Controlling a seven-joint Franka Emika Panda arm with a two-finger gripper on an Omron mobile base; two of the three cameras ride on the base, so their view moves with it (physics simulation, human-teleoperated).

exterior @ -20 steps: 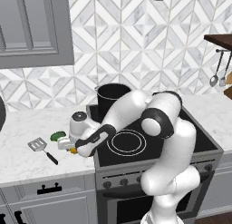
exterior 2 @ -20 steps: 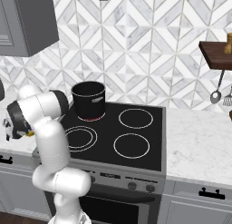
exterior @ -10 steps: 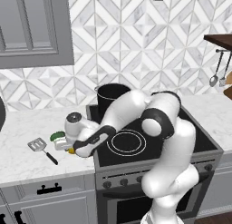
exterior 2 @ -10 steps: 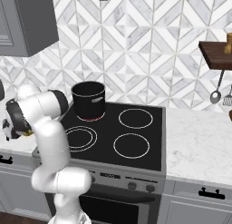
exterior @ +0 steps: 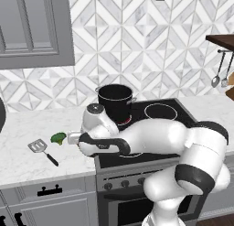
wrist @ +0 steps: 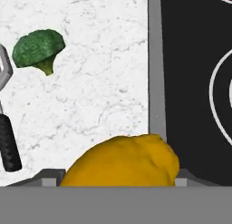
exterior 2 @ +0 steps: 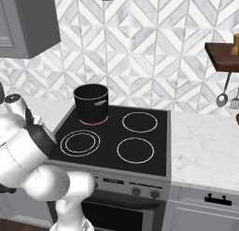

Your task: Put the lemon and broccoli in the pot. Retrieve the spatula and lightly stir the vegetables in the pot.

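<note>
Between the gripper's fingers, jaw state indiscernible, is the dimpled yellow-orange lemon [wrist: 121, 160]; bumpy green broccoli [wrist: 38, 49] lies beyond.

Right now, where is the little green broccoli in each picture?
Left base view: broccoli on the white counter, left of the stove, beside the spatula.
Right base view: not visible.
Hand view: upper left, on the counter.
Shared landmark: the stove's edge.
</note>
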